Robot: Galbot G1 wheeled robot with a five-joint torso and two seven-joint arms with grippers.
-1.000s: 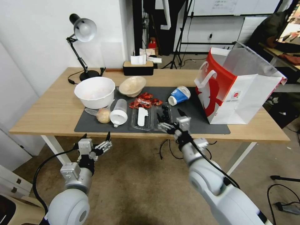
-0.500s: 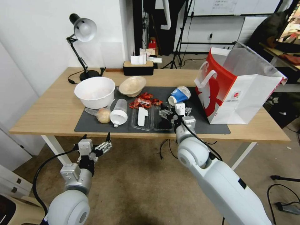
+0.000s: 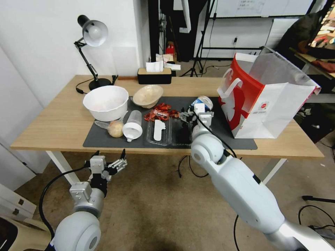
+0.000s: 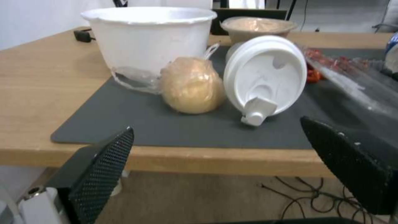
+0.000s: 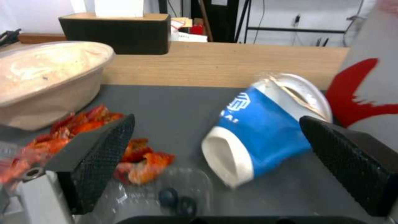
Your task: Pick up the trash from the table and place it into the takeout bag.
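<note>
Our right gripper (image 5: 215, 161), fingers spread wide, faces the blue-and-white paper cup (image 5: 265, 130) lying on its side on the dark mat near the takeout bag (image 3: 265, 94). It looks light and crushable; we judge gentle pressure across its middle is best. Our left gripper (image 3: 109, 154) waits, spread, below the table (image 3: 52, 125) edge.

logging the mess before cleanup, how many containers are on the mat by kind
bowls: 2, white bowl and tan bowl
cups: 2, lidded plastic cup and blue-and-white paper cup
clear plastic trays: 2
total: 6
</note>
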